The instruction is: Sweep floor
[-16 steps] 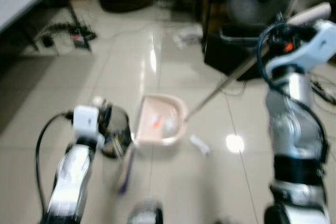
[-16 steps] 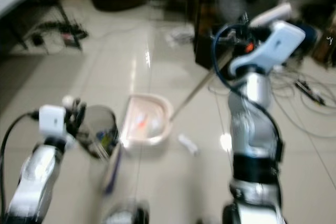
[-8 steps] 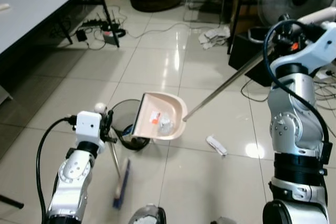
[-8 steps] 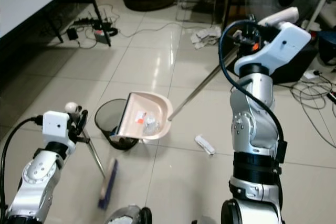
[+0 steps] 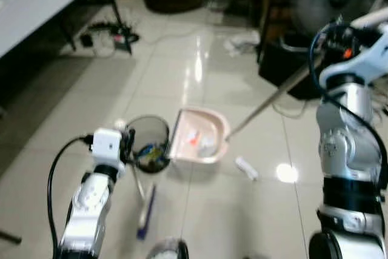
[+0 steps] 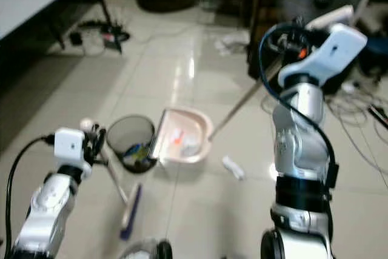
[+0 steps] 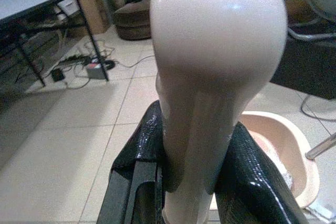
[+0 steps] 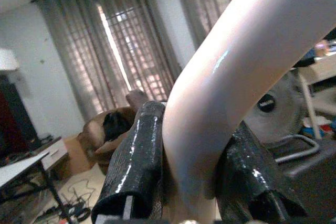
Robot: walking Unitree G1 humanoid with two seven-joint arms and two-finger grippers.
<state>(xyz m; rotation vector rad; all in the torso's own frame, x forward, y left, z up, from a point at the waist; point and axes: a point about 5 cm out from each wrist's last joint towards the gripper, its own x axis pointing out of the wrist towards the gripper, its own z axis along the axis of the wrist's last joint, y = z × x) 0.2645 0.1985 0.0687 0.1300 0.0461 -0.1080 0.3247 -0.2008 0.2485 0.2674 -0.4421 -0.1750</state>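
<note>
The right gripper (image 8: 184, 182) is clamping the pale curved handle (image 8: 236, 77) of the dustpan (image 5: 200, 142), its two fingers pressed against the handle on either side. The long pole is running down from that raised arm to the pan, which is tilting over the rim of the black bin (image 5: 147, 144); some scraps, one of them red, are lying in the pan. The left gripper (image 7: 191, 182) is closed around the rounded top of the broom (image 5: 144, 210), whose stick is slanting down to a blue head on the tiles, just beside the bin.

The step in hand looks like emptying: the pan is being tipped at the bin, though both eye views are soft and it is hard to tell whether anything is sliding out. A white scrap (image 5: 246, 167) is lying on the floor near the pan, on its right side.

Next, the pan probably needs a steeper tilt over the bin, then setting flat near that scrap so the broom can push it in.
</note>
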